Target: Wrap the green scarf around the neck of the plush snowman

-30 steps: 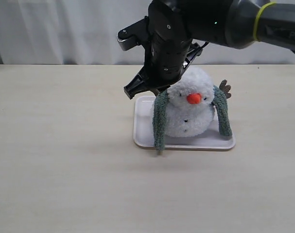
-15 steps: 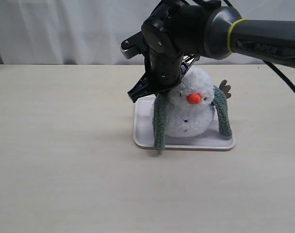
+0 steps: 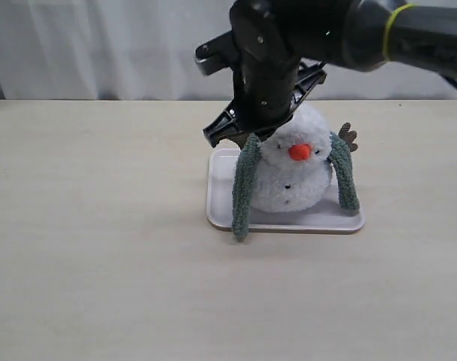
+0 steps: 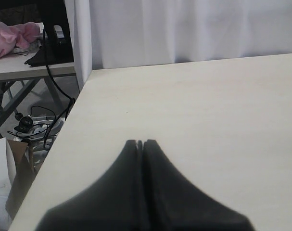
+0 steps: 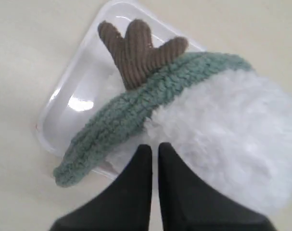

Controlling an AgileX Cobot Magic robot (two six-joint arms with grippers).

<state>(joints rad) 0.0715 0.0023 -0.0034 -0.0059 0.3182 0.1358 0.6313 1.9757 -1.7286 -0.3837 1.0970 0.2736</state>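
Note:
The plush snowman [image 3: 292, 179] sits upright on a white tray [image 3: 220, 212], orange nose [image 3: 300, 152] facing front. The green scarf [image 3: 243, 188] runs behind its neck, and both ends hang down its sides; the other end [image 3: 345, 180] reaches the tray. My right gripper [image 3: 232, 135] hovers at the snowman's shoulder above the left-hand scarf end. In the right wrist view the right gripper [image 5: 154, 147] is shut with only a thin slit between its fingers and nothing in it, just above the scarf [image 5: 131, 110] and white fur [image 5: 232, 130]. My left gripper [image 4: 142, 142] is shut over bare table.
A brown twig arm [image 5: 136, 48] sticks out over the scarf above the tray [image 5: 73, 96]; another twig arm [image 3: 349, 138] shows on the snowman's other side. The light wooden table [image 3: 100, 226] ends at a white curtain behind. The table's side edge [image 4: 64, 139] shows in the left wrist view.
My right arm has shifted slightly to the right over the snowman. The left-hand scarf end now hangs more slanted, and its tip has swung a little outward to the left.

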